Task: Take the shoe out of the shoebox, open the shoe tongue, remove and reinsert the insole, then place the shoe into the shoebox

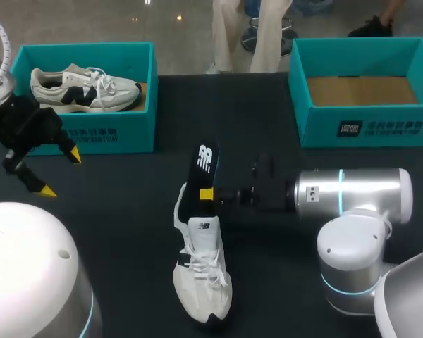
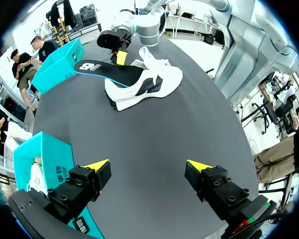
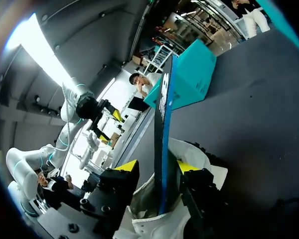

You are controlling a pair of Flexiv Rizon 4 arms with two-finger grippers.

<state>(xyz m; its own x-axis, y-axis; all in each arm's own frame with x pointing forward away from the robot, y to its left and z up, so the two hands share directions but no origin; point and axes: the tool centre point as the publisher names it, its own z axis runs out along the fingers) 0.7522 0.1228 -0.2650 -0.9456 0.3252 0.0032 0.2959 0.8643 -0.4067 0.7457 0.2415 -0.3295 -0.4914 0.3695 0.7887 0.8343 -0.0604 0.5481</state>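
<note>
Bright even overhead light, soft faint shadows

White shoe (image 1: 202, 278) on table (image 1: 120, 232), insole (image 1: 206, 165) half out, in right jaws

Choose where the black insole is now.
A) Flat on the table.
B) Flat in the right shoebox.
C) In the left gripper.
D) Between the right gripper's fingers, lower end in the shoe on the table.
D: the right wrist view shows the insole upright between the fingers of the right gripper, its lower end inside the white shoe.
</note>
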